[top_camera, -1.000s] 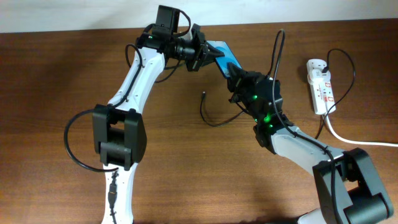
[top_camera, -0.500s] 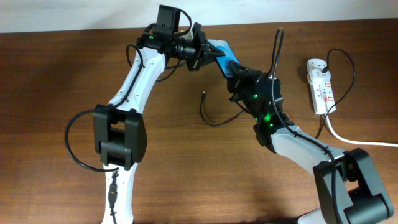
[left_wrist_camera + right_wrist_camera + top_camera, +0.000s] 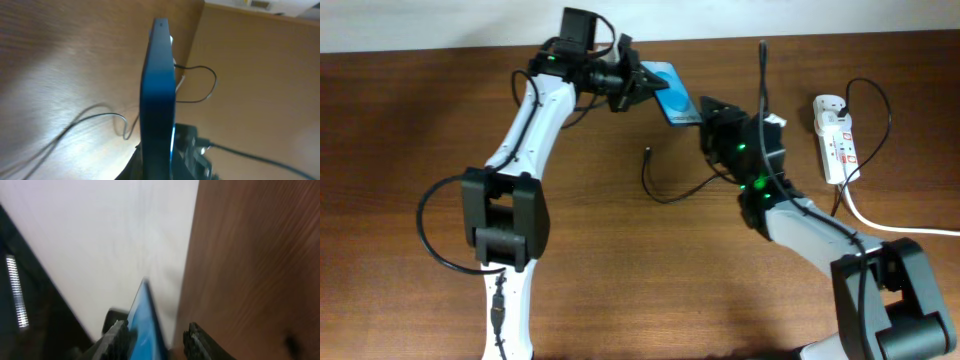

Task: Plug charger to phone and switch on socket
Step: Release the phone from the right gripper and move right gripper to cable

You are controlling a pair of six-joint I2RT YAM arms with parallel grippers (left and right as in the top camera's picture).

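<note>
Brown wood-grain table [image 3: 420, 120] is being recorded from overhead, with both arms meeting at upper centre of the frame.

- The phone [image 3: 675, 92], light-blue screen up, is being held off the table at upper centre, tilted. It is being pinched at its upper-left end by the left gripper [image 3: 642, 84].
- In the left wrist view the phone is being seen edge-on, as a dark slim bar rising from bottom centre. The dark tips of the holding fingers are showing at the bottom frame edge, either side of the phone.
- The right gripper [image 3: 712, 118] is being held at the phone's lower-right corner. In the right wrist view, which is blurred, its fingers [image 3: 200, 341] are spread apart, with the blue edge of the phone between them, nearer the left-hand finger. Contact cannot be told.
- The charger [image 3: 665, 198] is lying loose on the table below the phone; no gripper is touching it. Its plug tip [image 3: 648, 152] is resting at centre frame, below and left of the phone and apart from it. The cable is curving down, then right, under the right arm.
- The socket [image 3: 837, 140] is lying at the right edge of the table, well apart from both grippers. A thick white cord [image 3: 890, 226] is trailing from it toward lower right.
</note>
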